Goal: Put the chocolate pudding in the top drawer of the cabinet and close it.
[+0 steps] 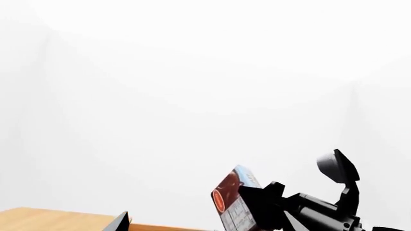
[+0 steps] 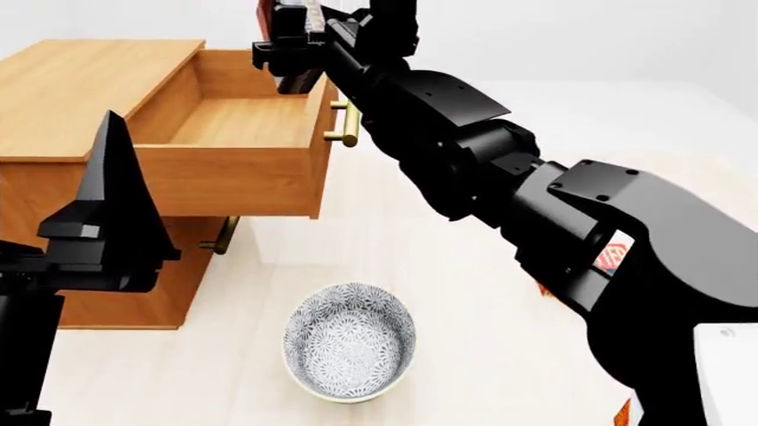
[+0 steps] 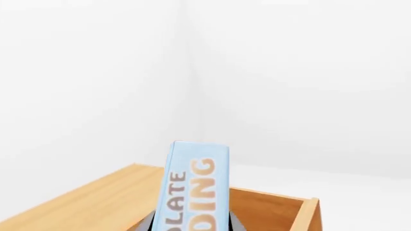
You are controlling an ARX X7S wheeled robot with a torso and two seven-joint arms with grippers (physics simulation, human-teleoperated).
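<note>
The honey-brown cabinet [image 2: 83,80] stands at the left with its top drawer [image 2: 243,120] pulled out, brass handle [image 2: 344,124] facing right. My right gripper [image 2: 290,40] hangs over the drawer's far end, shut on the chocolate pudding [image 3: 192,187], whose light blue face stands upright between the grey fingers [image 3: 149,224]. The box also shows in the left wrist view as the pudding [image 1: 232,198] in the black gripper. In the head view it is mostly hidden by the gripper. My left gripper [image 2: 113,169] stands low at the left in front of the cabinet, open and holding nothing.
A patterned bowl [image 2: 350,342] sits on the floor surface in front of the cabinet. The lower drawer's handle [image 2: 223,235] shows beneath the open drawer. A red-orange box [image 2: 610,257] peeks out behind my right forearm.
</note>
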